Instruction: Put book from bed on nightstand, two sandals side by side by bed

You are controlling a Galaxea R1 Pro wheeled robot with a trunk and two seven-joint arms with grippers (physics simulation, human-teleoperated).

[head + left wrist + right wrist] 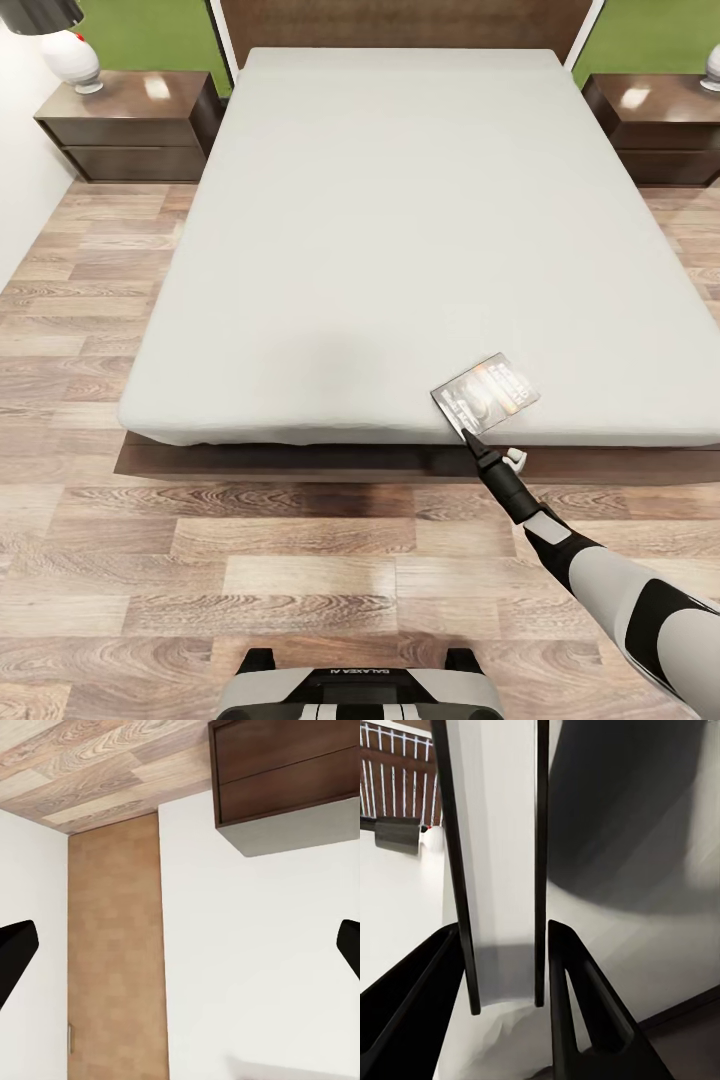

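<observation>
Dark-covered book (486, 392) tilted at bed's (380, 240) near right edge.

Right arm reaches forward, right gripper (470, 434) pinching between its 2 fingers (577, 1005); left gripper (180, 945) spread wide.

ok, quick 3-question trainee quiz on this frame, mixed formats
1. True or false: the book lies near the foot edge of the bed.
2. What is the right end effector doing? A) hanging open over the floor B) closed on the book's edge C) resting on a nightstand
3. Fill in: a white lamp stands on the ____ left of the bed.

Key: 1 true; 2 B; 3 nightstand
</observation>
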